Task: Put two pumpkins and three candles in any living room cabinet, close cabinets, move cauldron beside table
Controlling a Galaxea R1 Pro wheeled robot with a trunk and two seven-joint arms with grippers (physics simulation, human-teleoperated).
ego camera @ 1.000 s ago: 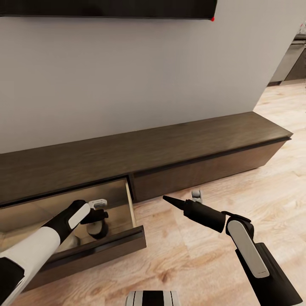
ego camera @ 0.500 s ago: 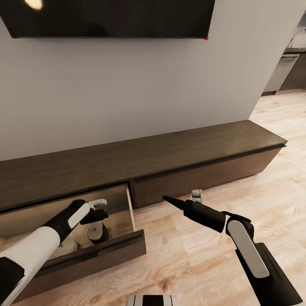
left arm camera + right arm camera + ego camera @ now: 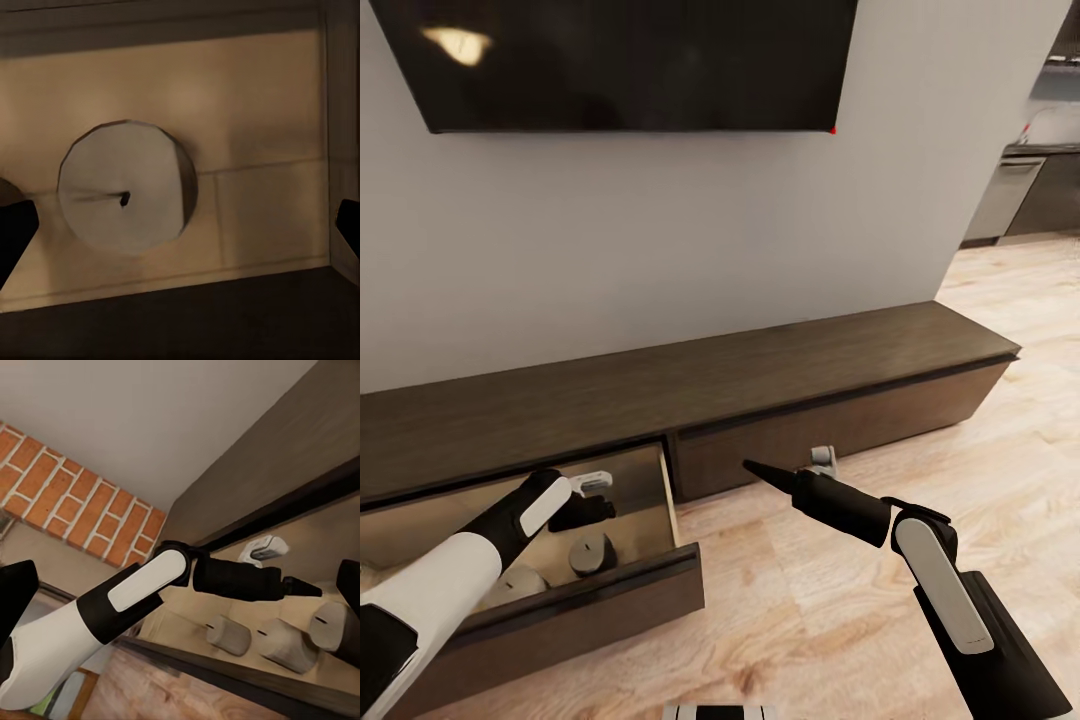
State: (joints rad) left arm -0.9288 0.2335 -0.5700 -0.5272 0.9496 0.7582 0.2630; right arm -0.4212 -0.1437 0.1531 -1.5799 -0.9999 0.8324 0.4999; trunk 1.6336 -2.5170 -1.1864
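The long dark-brown cabinet [image 3: 760,370] runs along the wall, and its left drawer [image 3: 560,610] is pulled out. Three grey-brown candles stand on the tan drawer floor [image 3: 262,202]: one [image 3: 229,634], a second [image 3: 285,645] and a third [image 3: 330,622]. My left gripper [image 3: 585,500] hovers open just above the drawer, over one candle [image 3: 124,187], without touching it. My right gripper [image 3: 752,466] hangs open over the floor in front of the cabinet, holding nothing. The pumpkins, cauldron and table are out of view.
A black TV [image 3: 630,60] hangs on the white wall above the cabinet. The right drawer front [image 3: 840,420] is shut. Light wood floor [image 3: 810,600] stretches to the right toward kitchen appliances [image 3: 1005,195]. A small grey part of my right gripper shows by the cabinet base.
The head camera has tilted upward, showing more of the TV. My left gripper has lifted a little off the candle standing in the drawer. The right arm has not moved.
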